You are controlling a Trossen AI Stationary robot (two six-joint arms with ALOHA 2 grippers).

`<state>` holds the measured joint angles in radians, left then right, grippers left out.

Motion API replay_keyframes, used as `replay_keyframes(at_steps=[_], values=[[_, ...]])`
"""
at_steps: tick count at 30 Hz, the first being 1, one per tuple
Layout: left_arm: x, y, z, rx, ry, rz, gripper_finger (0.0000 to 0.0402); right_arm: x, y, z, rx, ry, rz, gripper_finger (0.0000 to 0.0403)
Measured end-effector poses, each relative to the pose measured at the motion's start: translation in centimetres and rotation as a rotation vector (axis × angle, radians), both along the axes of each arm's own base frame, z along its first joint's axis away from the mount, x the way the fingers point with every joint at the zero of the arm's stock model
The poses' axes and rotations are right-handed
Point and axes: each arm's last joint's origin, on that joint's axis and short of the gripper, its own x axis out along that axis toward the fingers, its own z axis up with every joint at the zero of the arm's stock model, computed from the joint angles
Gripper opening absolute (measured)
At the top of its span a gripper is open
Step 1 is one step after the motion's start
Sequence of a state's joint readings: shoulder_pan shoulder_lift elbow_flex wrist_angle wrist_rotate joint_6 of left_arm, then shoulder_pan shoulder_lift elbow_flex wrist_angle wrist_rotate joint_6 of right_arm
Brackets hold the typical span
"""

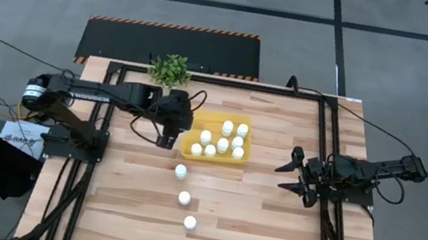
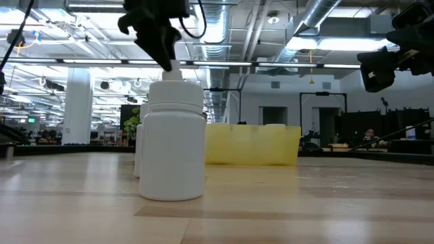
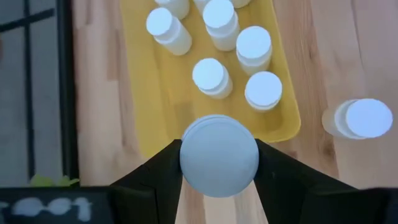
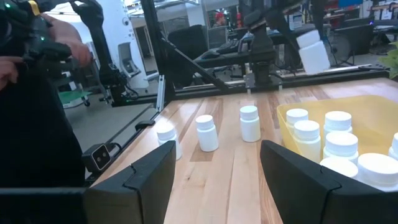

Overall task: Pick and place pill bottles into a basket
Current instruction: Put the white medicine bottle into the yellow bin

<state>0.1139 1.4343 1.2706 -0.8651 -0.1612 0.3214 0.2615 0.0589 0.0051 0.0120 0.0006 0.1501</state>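
My left gripper is shut on a white pill bottle and hangs above the table, just off the left end of the yellow basket. The basket holds several pill bottles, all standing upright. Three more stand upright on the wood, in a row toward the near edge. My right gripper waits open at the table's right side with nothing between its fingers. My left gripper pinches the bottle between its two fingers, one on each side of it just under the round cap. The fingers slant down from the table's left. The bottle is lifted clear of the table and sits tilted.
A small green plant stands at the far edge behind the left arm. Black frame rails run along the table's sides. Bare wood lies right of the basket and toward the near edge. A person's hands show beyond the table in the right wrist view.
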Motion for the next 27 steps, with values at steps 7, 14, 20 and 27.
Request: replay_keyframes(at_steps=[7,14,20,27], values=[[1.5,1.6,-1.7,-0.025,0.026,-0.010,0.0160,0.0,0.0,0.0,0.000,0.000,0.000,0.0226],[2.8,3.2,-3.2,-0.057,0.024,0.001,0.0160,0.0,0.0,0.0,0.000,-0.001,0.000,0.0226],[3.2,4.2,-4.1,-0.092,0.031,0.014,0.0161,0.0,0.0,0.0,0.000,0.000,0.000,0.0226],[3.5,5.2,-4.6,-0.103,0.024,0.025,0.0161,0.0,0.0,0.0,0.000,-0.001,0.000,0.0226]])
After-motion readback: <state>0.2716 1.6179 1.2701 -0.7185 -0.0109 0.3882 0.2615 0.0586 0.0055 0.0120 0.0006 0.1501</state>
